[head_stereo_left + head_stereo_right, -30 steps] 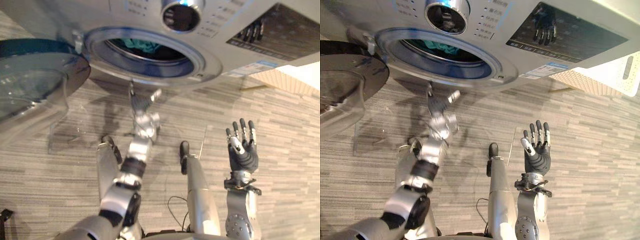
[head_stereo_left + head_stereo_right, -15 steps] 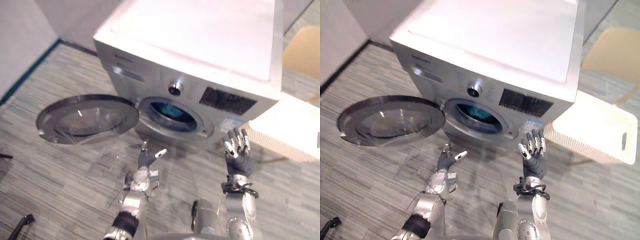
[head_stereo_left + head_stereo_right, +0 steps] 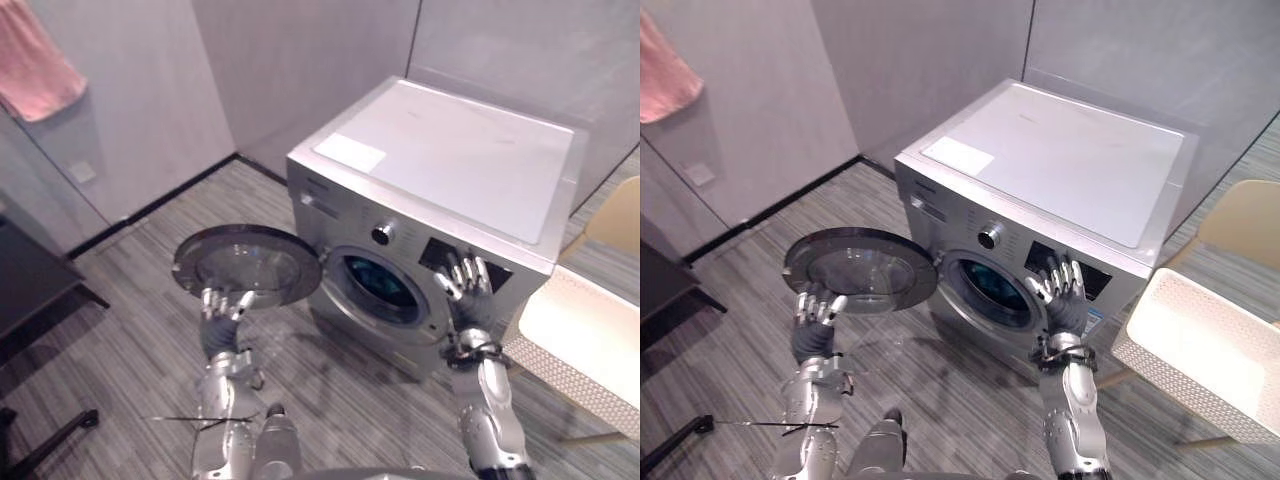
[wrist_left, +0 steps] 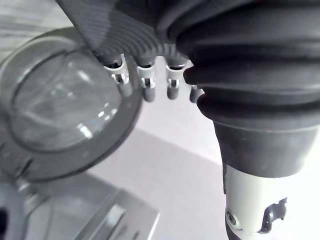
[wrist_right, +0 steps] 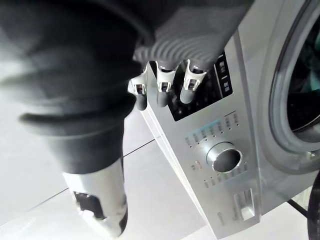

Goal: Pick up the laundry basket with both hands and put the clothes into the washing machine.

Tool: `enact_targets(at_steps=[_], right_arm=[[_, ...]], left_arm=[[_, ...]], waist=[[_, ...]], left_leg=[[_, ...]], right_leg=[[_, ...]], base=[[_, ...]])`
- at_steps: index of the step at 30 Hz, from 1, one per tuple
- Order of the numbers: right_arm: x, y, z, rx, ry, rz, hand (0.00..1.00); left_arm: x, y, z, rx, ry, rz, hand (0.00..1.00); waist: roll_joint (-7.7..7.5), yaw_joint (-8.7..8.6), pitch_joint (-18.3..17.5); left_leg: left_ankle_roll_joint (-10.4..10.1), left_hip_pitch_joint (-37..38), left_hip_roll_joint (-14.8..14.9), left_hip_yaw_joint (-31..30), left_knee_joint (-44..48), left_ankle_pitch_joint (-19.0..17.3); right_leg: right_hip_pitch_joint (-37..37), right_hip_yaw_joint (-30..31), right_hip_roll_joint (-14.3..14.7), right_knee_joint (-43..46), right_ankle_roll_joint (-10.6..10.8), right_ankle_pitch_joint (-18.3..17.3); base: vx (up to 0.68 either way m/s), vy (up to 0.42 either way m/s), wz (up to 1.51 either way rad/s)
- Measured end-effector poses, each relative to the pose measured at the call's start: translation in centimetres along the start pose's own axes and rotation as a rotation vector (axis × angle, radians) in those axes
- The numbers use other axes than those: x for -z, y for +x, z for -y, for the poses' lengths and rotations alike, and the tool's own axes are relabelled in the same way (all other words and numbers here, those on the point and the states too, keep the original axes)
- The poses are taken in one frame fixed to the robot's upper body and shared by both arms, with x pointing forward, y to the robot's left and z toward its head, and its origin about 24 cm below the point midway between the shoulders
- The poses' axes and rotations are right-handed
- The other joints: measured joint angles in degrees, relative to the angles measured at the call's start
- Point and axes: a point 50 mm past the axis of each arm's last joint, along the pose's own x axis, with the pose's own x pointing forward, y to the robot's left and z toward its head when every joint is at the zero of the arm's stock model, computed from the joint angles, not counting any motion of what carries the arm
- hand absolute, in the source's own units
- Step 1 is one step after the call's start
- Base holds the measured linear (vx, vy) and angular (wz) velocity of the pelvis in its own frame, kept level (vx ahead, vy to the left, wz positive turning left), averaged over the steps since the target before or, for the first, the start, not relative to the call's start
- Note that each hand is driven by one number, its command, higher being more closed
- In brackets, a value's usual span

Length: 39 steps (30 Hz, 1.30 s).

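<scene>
Two hands up in front of the washing machine (image 3: 455, 165), both with fingers straight and slightly spread, gripping nothing.

- Left hand (image 3: 218, 308): palm-out before the lower rim of the round door (image 3: 245, 268). Left wrist view puts its fingers (image 4: 145, 85) just over the door's dark rim and glass; contact cannot be told.
- Right hand (image 3: 466, 292): raised before the dark display panel on the machine's front, right of the dial (image 3: 381, 235). Right wrist view shows the fingertips (image 5: 164, 87) against the panel area; touching or just clear cannot be told.
- Door: swung fully open to the machine's left, glass bowl facing the robot.
- Drum opening (image 3: 992, 288): dark, with teal clothes (image 3: 384, 291) visible inside.
- Laundry basket (image 3: 1170, 385): white, perforated walls, on a chair just beside the machine's right side, well apart from both hands. Contents cannot be told.
- Surroundings: striped grey floor (image 3: 130, 340); a pink cloth (image 3: 35, 60) hanging on the wall at far left; a beige chair (image 3: 1240, 215) under the basket.
</scene>
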Motion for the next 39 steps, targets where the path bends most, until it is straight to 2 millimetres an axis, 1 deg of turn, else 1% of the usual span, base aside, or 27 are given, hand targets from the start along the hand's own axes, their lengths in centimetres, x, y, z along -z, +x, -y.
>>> enact_targets(at_steps=[1,2,3,4,5,6,7,8,10,11,13,14,15,16,18,19,21,23,25,26,28,29,31,32,34,35,39], right_arm=[[-0.1,0.1,0.4,0.017,-0.004,0.004,0.0],[-0.2,0.3,0.6,0.028,-0.006,0.008,0.0],[0.1,0.8,1.3,0.067,-0.004,-0.003,0.0],[0.4,0.9,1.4,0.076,-0.003,-0.011,0.0],[0.6,1.2,1.3,0.077,0.002,-0.019,0.0],[0.5,1.3,1.1,0.071,0.006,-0.016,0.0],[0.4,1.8,0.5,0.056,0.013,-0.004,0.0],[0.3,2.0,0.3,0.047,0.015,0.0,0.0],[0.3,3.0,-1.3,-0.01,0.027,0.002,0.0],[0.6,3.1,-1.8,-0.028,0.027,-0.01,0.0],[1.9,3.0,-2.8,-0.071,0.019,-0.071,0.0],[2.2,2.8,-3.1,-0.085,0.016,-0.087,0.0],[2.7,2.6,-3.8,-0.118,0.01,-0.112,0.0],[2.8,2.5,-4.0,-0.134,0.009,-0.118,0.0],[3.0,2.2,-4.5,-0.169,0.011,-0.129,0.0],[3.1,2.1,-4.5,-0.179,0.011,-0.132,0.0],[2.8,1.4,-4.8,-0.208,0.022,-0.124,0.0],[2.2,1.1,-5.0,-0.226,0.032,-0.105,0.0],[1.4,0.9,-5.3,-0.239,0.053,-0.074,0.0],[1.3,0.9,-5.3,-0.241,0.056,-0.071,0.0],[1.5,0.6,-5.2,-0.233,0.065,-0.08,0.0],[1.5,0.5,-5.1,-0.23,0.07,-0.083,0.0],[0.8,-0.1,-5.0,-0.227,0.108,-0.059,0.0],[0.6,-0.3,-5.0,-0.228,0.113,-0.05,0.0],[0.4,-0.6,-4.9,-0.227,0.124,-0.044,0.0],[0.2,-0.8,-4.7,-0.223,0.124,-0.039,0.0],[0.0,-2.0,-4.0,-0.214,0.124,-0.043,0.0]], left_arm=[[-0.4,0.2,-0.4,-0.018,0.002,0.017,0.0],[-1.2,0.7,-0.7,-0.042,0.001,0.053,0.0],[-2.9,1.6,-1.2,-0.07,0.008,0.13,0.0],[-3.6,2.0,-1.5,-0.077,0.017,0.159,0.0],[-4.8,2.6,-1.9,-0.088,0.034,0.204,0.0],[-5.4,2.9,-2.0,-0.091,0.042,0.227,0.0],[-7.2,3.7,-1.7,-0.068,0.054,0.296,0.0],[-8.0,4.0,-1.3,-0.049,0.058,0.327,0.0],[-11.5,5.2,-1.2,-0.017,0.101,0.458,0.0],[-12.5,5.5,-1.3,-0.013,0.12,0.493,0.0],[-16.3,6.8,-1.5,-0.013,0.194,0.61,0.0],[-17.1,7.2,-1.3,-0.013,0.228,0.636,0.0],[-18.5,7.8,-0.8,-0.005,0.278,0.677,0.0],[-19.0,8.2,-0.3,0.007,0.297,0.694,0.0],[-20.5,10.3,2.2,0.067,0.328,0.718,0.0],[-20.7,10.9,2.9,0.079,0.342,0.719,0.0],[-22.2,13.1,6.0,0.133,0.422,0.713,0.0],[-23.4,14.2,7.7,0.157,0.476,0.711,0.0],[-26.3,15.6,9.7,0.153,0.592,0.724,0.0],[-27.0,15.9,9.9,0.143,0.613,0.727,0.0],[-29.9,16.6,10.9,0.089,0.679,0.739,0.0],[-30.5,16.7,11.1,0.081,0.681,0.74,0.0],[-33.9,16.2,12.7,0.06,0.662,0.788,0.0],[-34.5,16.1,13.0,0.056,0.648,0.798,0.0],[-35.6,16.0,13.0,0.036,0.62,0.801,0.0],[-35.7,16.0,13.0,0.031,0.617,0.793,0.0],[-34.6,16.8,12.7,0.039,0.6,0.7,0.0]], waist=[[-0.01,-0.03,-0.55],[0.66,-0.23,-0.95],[0.38,-0.34,-0.66],[0.34,-0.31,-0.67],[0.25,-0.31,-0.63],[0.28,-0.35,-0.59],[0.33,-0.25,-0.57],[0.32,0.0,-0.57],[0.37,0.12,-0.61],[0.34,0.15,-0.62],[0.15,0.35,-0.64],[0.08,0.38,-0.67],[-0.03,0.24,-0.64],[-0.09,0.2,-0.68],[-0.19,0.16,-0.63],[-0.37,0.11,-0.51],[-1.83,0.04,0.71],[-2.98,-0.3,1.63],[-5.12,-0.43,2.69],[-5.58,-0.53,2.97],[-7.67,-0.47,4.69],[-8.12,-0.34,4.94],[-9.77,-0.34,6.55],[-10.2,-0.58,6.79],[-11.14,-1.53,7.3],[-11.5,-1.65,7.42],[-13.13,-1.99,7.67]], left_leg=[[-0.18,1.1,-0.32,-0.21,-3.54,-0.26],[-2.19,2.45,-0.45,-0.24,-8.52,0.23],[-4.11,3.32,-1.18,0.08,-12.39,3.07],[-4.35,3.58,-1.54,0.24,-13.17,3.66],[-4.67,4.09,-2.44,0.36,-14.02,4.17],[-4.6,4.34,-2.97,0.5,-14.16,4.28],[-4.11,4.7,-4.37,1.02,-14.05,4.54],[-3.82,4.79,-4.77,1.65,-14.01,4.54],[-2.7,4.92,-6.36,4.15,-14.32,4.11],[-2.46,4.92,-6.43,5.05,-14.59,4.15],[-1.65,4.43,-6.45,7.72,-14.86,3.9],[-1.45,4.14,-6.39,8.3,-14.65,3.76],[-1.18,3.02,-6.21,9.25,-13.72,3.51],[-0.89,2.16,-6.12,9.43,-12.97,3.31],[-0.72,-2.4,-4.49,9.64,-9.92,2.31],[-0.98,-3.4,-3.97,9.63,-9.38,2.12],[-1.32,-7.7,-1.39,9.56,-6.69,1.84],[-1.6,-10.51,0.27,9.57,-5.47,1.63],[-1.9,-15.08,2.96,9.89,-4.72,1.88],[-2.02,-16.03,3.48,9.89,-4.57,1.98],[-2.45,-18.82,5.55,10.26,-3.46,2.3],[-2.66,-19.68,6.09,10.24,-3.08,2.5],[-3.08,-23.85,8.57,9.37,-1.49,2.75],[-3.22,-24.7,9.0,9.11,-1.21,2.82],[-3.81,-26.43,10.29,8.46,-0.15,2.43],[-4.18,-27.21,11.15,8.29,0.34,2.16],[-5.51,-29.58,14.1,7.58,1.33,0.99]], right_leg=[[-0.32,-0.43,-0.27,-0.56,0.05,0.13],[-0.25,-0.99,-0.68,-1.04,0.49,0.4],[-0.41,-1.11,-1.19,-1.99,1.0,1.2],[-0.12,-1.11,-1.2,-2.66,1.39,1.61],[0.69,-1.19,-1.65,-4.31,1.74,2.76],[1.12,-1.3,-1.83,-5.28,2.04,3.36],[2.04,-1.46,-2.76,-6.89,2.81,4.53],[2.01,-1.09,-3.18,-7.14,3.02,4.89],[0.88,1.07,-5.25,-8.01,3.78,6.03],[0.3,1.91,-5.65,-8.12,3.55,6.24],[-1.51,4.47,-6.17,-9.34,2.19,7.44],[-1.99,5.18,-6.21,-9.56,2.21,7.95],[-2.71,5.9,-6.23,-10.03,2.34,8.74],[-3.35,6.1,-6.22,-10.08,2.47,8.96],[-6.25,6.42,-4.68,-11.25,2.53,10.57],[-6.89,6.36,-4.16,-11.57,2.38,11.11],[-9.42,6.24,-1.76,-12.31,2.74,12.6],[-11.15,6.06,-0.07,-13.31,2.23,13.43],[-15.01,6.99,2.4,-15.4,1.09,15.24],[-15.73,7.17,2.9,-16.05,1.03,15.82],[-17.83,8.54,4.83,-18.05,1.13,18.11],[-18.51,8.75,5.39,-18.43,0.98,18.54],[-20.98,8.93,7.55,-20.18,0.51,20.04],[-21.53,8.9,8.02,-20.56,0.55,20.37],[-22.11,9.0,9.43,-21.86,0.35,21.32],[-22.69,9.22,10.16,-22.04,0.4,21.95],[-23.93,10.5,12.8,-23.67,0.47,22.45]], base=[[-0.05,0.104,0.55],[-0.06,0.148,0.38],[-0.05,0.129,0.36],[-0.07,0.164,0.23],[-0.02,0.109,0.1],[-0.02,0.14,0.09],[-0.01,0.149,0.0],[-0.01,0.181,-0.12],[0.0,0.166,-0.34],[0.0,0.112,-0.44],[0.01,0.077,-0.47],[0.03,0.065,-0.45],[0.03,0.042,-0.28],[0.01,0.045,-0.24],[-0.03,0.019,-0.16],[-0.05,-0.012,-0.17],[-0.09,-0.038,-0.15],[-0.1,-0.043,-0.22],[-0.11,-0.037,-0.42],[-0.09,-0.047,-0.39],[-0.05,-0.044,-0.39],[-0.02,-0.042,-0.4],[-0.02,-0.055,-0.35],[-0.01,-0.043,-0.22],[0.0,-0.036,-0.23],[0.0,-0.037,-0.39],[0.01,-0.028,-0.28]])
